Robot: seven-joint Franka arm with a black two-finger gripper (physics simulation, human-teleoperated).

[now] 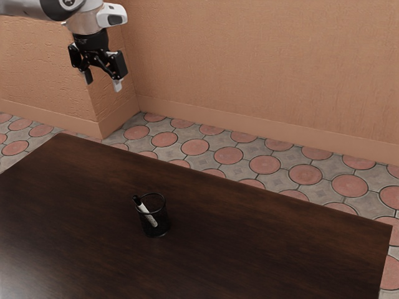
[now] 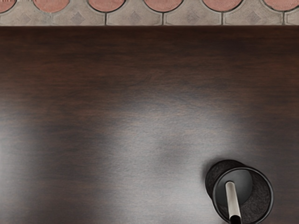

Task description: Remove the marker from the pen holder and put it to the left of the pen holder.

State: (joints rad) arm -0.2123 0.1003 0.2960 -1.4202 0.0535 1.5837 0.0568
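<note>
Hanging high over the far side of the table [image 1: 262, 249], the gripper [image 1: 102, 81] is empty, fingers [image 1: 117, 85] apart, well away from everything. Marker [image 1: 148, 215] is inside the pen holder [image 1: 164, 226], leaning, black end [image 1: 137, 200] up and poking out past the rim, white body slanting down inside. Holder stands upright on the table, dark, open-topped, see-through sides. Nothing taken out so far; task looks to be at the start, step in hand is the approach.

Handling, as a guess: marker light, stiff, smooth plastic, a bit slippery, not fragile. Round body could roll once laid down. Best hold is the exposed black end, pinched across its width just above the rim; not much sticks out, so the grip will be short. If that end is a cap, it might pull off and leave the body behind. Holder is probably light too, so a finger catching the rim could drag or tip it.

Next move calls for coming across and down, matching the marker's lean, closing on the top, then drawing out along the slant until the lower end clears the rim. Then set it down gently left of the holder.
</note>
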